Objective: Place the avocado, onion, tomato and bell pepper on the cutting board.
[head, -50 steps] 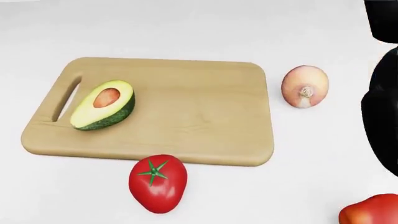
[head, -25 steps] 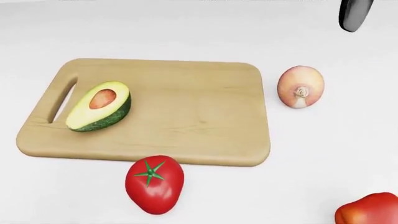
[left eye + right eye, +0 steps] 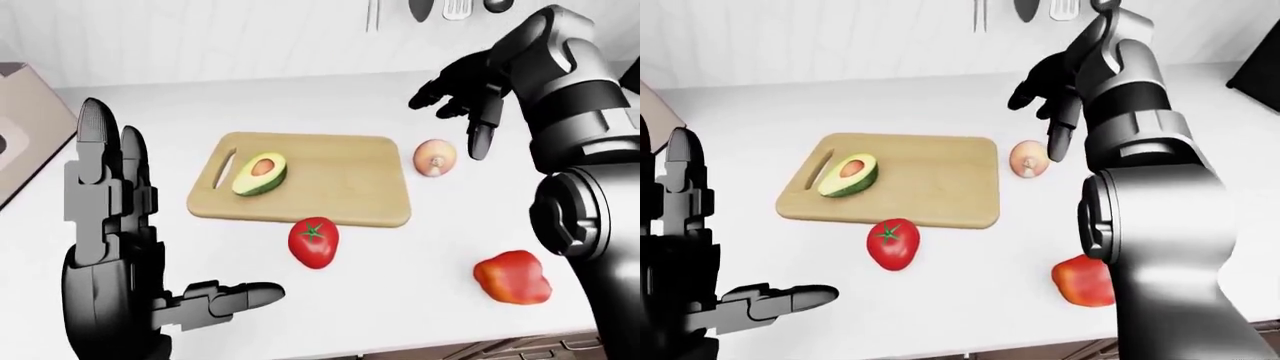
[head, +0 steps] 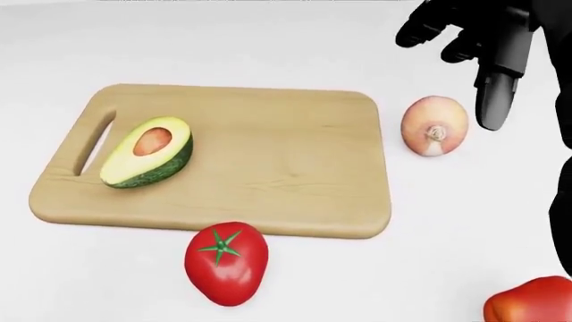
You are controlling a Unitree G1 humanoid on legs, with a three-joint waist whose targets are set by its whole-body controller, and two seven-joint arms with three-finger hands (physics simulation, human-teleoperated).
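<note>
A wooden cutting board (image 4: 268,161) lies on the white counter. A halved avocado (image 4: 147,152) rests on its left part, cut side up. A pale onion (image 4: 434,125) sits on the counter just right of the board. A red tomato (image 4: 226,263) lies below the board's lower edge. A red bell pepper (image 3: 512,277) lies at the lower right. My right hand (image 4: 478,40) is open, fingers spread, hovering above and to the right of the onion, apart from it. My left hand (image 3: 130,255) is open and empty at the lower left.
A white wall with hanging utensils (image 3: 445,7) stands behind the counter. A beige box edge (image 3: 20,142) shows at the far left. The counter's near edge (image 3: 400,349) runs along the bottom of the left-eye view.
My right hand has come into the head view from the upper right and now hovers beyond and to the right of the onion. The view has shifted slightly; the vegetables have not moved.
</note>
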